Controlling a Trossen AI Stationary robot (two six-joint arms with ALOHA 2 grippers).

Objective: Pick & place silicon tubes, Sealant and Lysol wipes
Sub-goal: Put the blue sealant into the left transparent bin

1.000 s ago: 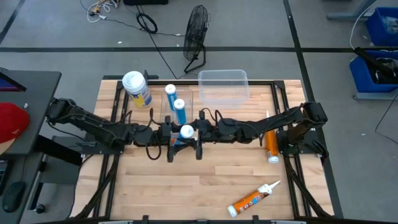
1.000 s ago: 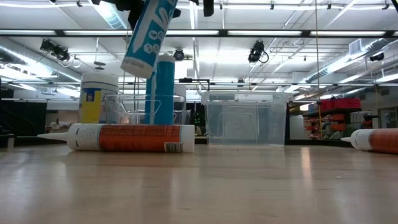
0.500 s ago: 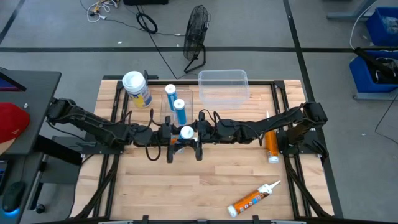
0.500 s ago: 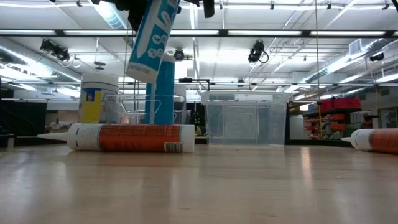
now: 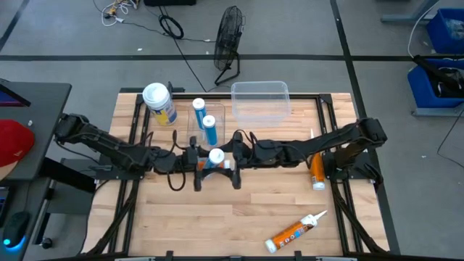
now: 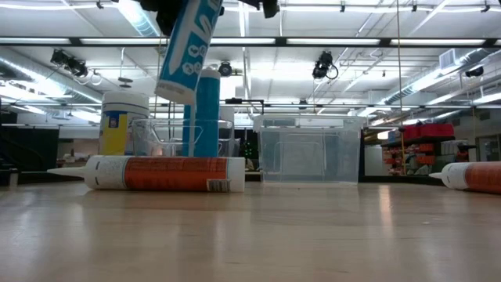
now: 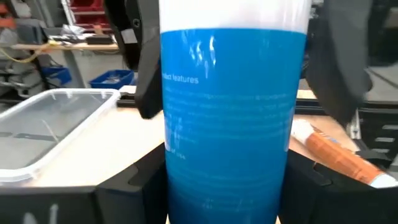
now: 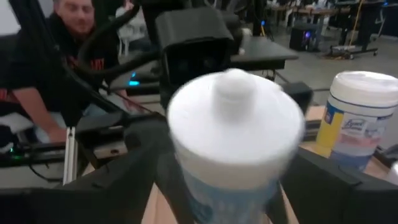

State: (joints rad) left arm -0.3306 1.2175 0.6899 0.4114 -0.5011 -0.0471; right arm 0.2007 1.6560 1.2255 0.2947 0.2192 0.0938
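Note:
A blue tube with a white cap (image 5: 216,155) is held in the air at the table's middle, between both grippers. My left gripper (image 5: 207,160) is shut on it. My right gripper (image 5: 227,160) is open, its fingers standing on either side of the tube's cap end (image 8: 235,121). In the low view the tube (image 6: 188,47) hangs tilted, clear of the table. Two more blue tubes (image 5: 204,116) stand in a small clear box. The Lysol wipes canister (image 5: 159,103) stands upright at the far left. Three orange sealant tubes (image 5: 316,170) (image 5: 293,233) lie on the table. My left gripper pinches the tube's blue body (image 7: 224,155) between its two fingers (image 7: 134,186), one on each side. The fingers come level from the table's left and lie across the tube. The tube is lifted clear, roughly upright with its cap up and a slight tilt.
A large clear bin (image 5: 259,100) stands at the far middle, right of the small box. In the low view one sealant tube (image 6: 164,173) lies in front of the boxes. A person (image 8: 43,74) sits beyond the table's left side. A fan stands on the floor behind.
My right gripper has drawn a little toward the table's right edge, away from the tube. The tube has stayed lifted in my left gripper, shifting slightly left, and its lower end has swung a little.

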